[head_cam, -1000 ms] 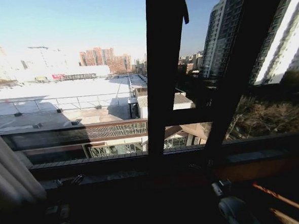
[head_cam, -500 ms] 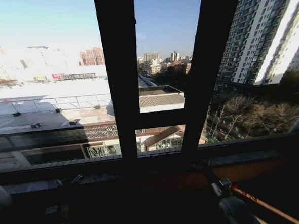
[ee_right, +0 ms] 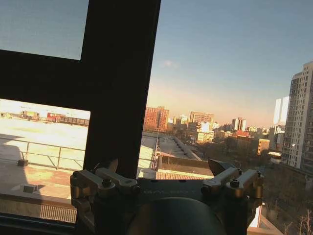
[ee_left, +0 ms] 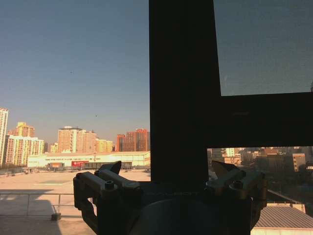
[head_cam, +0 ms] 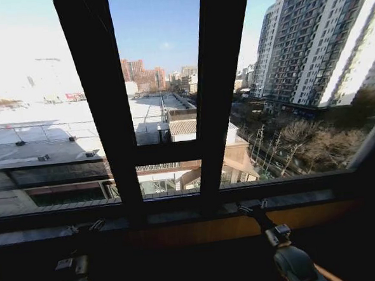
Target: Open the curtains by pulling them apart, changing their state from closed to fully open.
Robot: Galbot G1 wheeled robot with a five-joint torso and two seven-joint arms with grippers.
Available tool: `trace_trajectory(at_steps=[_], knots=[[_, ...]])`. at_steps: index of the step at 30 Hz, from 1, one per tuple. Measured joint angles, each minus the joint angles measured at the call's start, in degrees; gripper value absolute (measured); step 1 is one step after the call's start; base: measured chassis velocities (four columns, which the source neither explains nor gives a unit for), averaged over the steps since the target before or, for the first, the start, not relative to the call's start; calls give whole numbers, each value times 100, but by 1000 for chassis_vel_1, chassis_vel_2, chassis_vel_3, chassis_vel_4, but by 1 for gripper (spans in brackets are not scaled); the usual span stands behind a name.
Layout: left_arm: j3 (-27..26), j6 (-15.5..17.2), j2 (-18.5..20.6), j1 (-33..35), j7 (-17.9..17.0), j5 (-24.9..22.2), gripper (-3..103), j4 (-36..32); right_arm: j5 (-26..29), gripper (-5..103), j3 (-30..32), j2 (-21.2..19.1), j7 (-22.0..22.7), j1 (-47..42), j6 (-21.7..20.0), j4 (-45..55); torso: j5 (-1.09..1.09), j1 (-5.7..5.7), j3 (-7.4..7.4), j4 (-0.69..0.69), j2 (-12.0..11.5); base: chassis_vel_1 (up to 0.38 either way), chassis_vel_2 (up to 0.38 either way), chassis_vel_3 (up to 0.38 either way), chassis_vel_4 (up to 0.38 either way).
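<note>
The glass stands uncovered, no curtains in sight, and the black window frame point(head_cam: 213, 94) crosses a sunlit city. Below the frame's sill, the left claw point(ee_left: 166, 171) and right claw point(ee_right: 164, 169) hang low, each with fingers spread apart and holding nothing, pointed at the pane.

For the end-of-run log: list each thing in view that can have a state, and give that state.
left gripper: open, holding nothing, low in front of the window sill.
right gripper: open, holding nothing, also low in front of the sill.
window: uncovered where it shows, with the city plain through the glass.
</note>
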Motion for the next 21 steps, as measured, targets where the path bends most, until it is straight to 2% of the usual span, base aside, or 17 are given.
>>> trace_trajectory(at_steps=[3,7,10,13,16,21], knots=[[2,0,0,0,2,0,100,0,0,100,2,-1,1,0,0,0,-1,0,0,-2,0,-241,-295,256,278],[1,0,-1,0,2,0,100,0,0,100,2,-1,1,0,0,0,5,-1,0,0,0,-78,-137,125,55],[2,0,0,0,2,0,100,0,0,100,2,-1,1,-1,0,0,3,-2,-1,-1,0,0,0,0,0],[-1,1,2,0,0,0,100,1,0,100,0,1,0,0,0,0,-10,0,0,3,0,46,18,-35,-10],[-5,1,3,0,-2,0,100,1,0,100,-2,2,0,0,0,1,-1,1,0,3,0,103,34,-72,-21],[-3,0,2,-1,-1,0,100,1,0,100,-1,1,0,0,0,0,1,0,0,0,0,78,-76,-81,53]])
